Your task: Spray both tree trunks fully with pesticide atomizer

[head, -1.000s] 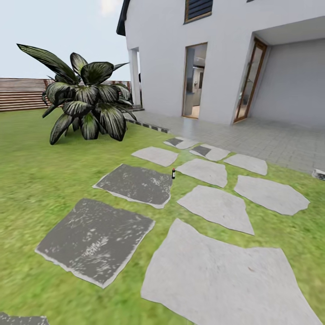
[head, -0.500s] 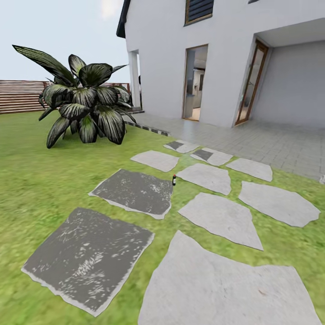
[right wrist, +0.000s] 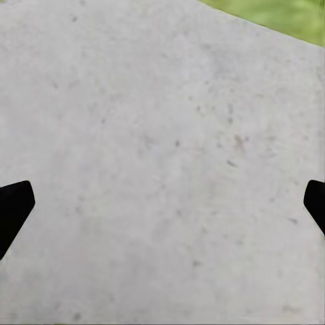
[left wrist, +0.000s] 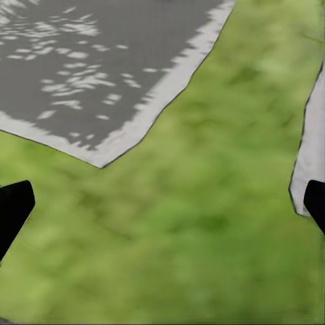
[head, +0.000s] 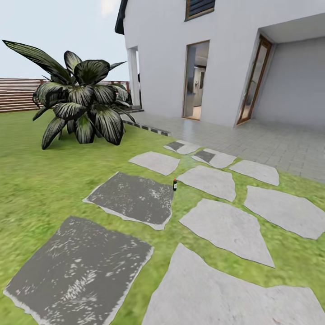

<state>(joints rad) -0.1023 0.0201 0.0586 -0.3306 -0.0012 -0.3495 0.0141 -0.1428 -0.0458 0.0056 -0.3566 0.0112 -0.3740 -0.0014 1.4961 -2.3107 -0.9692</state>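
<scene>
Atomizer (head: 174, 184) is standing upright on the lawn (head: 40, 180), a small dark bottle with a red top, sitting in the grass strip between a dark stepping slab (head: 131, 198) and a pale one (head: 208, 181). It is lying well ahead of the robot, near the middle of the head view, with a broad-leaved bush (head: 79, 106) off to its left and the white house (head: 225, 58) and its paved terrace (head: 271, 146) rising beyond. A slatted fence (head: 18, 94) is closing off the far left.

The left gripper (left wrist: 162, 206) is hanging over grass beside a dark slab's edge, its fingertips sitting wide apart and nothing between them. The right gripper (right wrist: 162, 203) is hovering over a pale stone, fingertips likewise spread and empty.

The step in hand looks to be the approach. To do it well, the base should be rolling straight at the bottle and stopping short of it, so that an arm is reaching down without the wheels nudging it over. The bottle is slim and probably tips easily, so coming in with open fingers either side of its body, low and level, seems wisest. Neither tree trunk is visible yet.
</scene>
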